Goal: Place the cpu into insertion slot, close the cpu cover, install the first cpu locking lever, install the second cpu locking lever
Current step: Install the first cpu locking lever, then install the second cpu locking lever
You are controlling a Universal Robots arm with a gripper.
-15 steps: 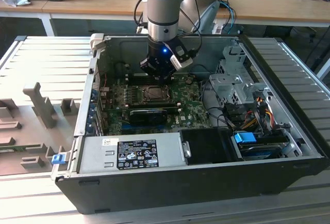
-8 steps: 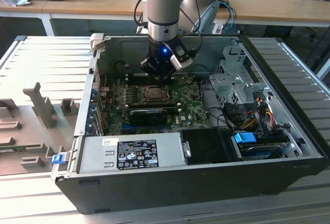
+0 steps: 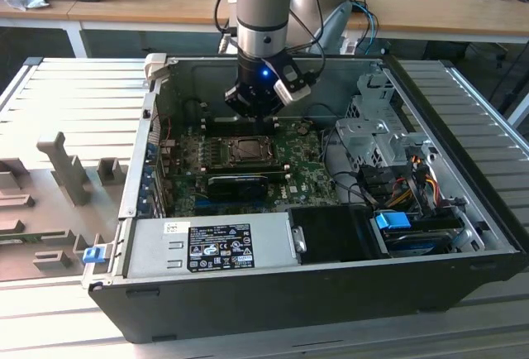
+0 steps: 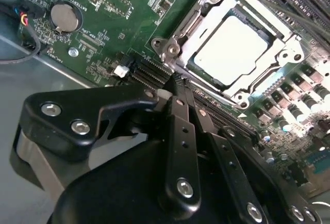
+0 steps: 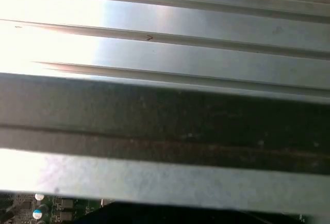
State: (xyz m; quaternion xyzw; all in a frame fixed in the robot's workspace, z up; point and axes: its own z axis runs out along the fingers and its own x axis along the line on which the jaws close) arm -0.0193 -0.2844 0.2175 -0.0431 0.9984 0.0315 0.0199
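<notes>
Silvery metal frames the cpu (image 4: 228, 47), which we see seated in its socket with the cpu cover (image 4: 281, 53) down around it. Our gripper (image 4: 175, 82) hangs just above the green board (image 4: 129, 22), beside the socket, fingers together, holding nothing.

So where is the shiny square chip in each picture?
Exterior view: the cpu sits mid-board, just below the hand.
Second wrist view: the cpu lies inside the cpu cover, past the fingers.
First wrist view: I can't find it.
Shared landmark: the green motherboard.
</notes>
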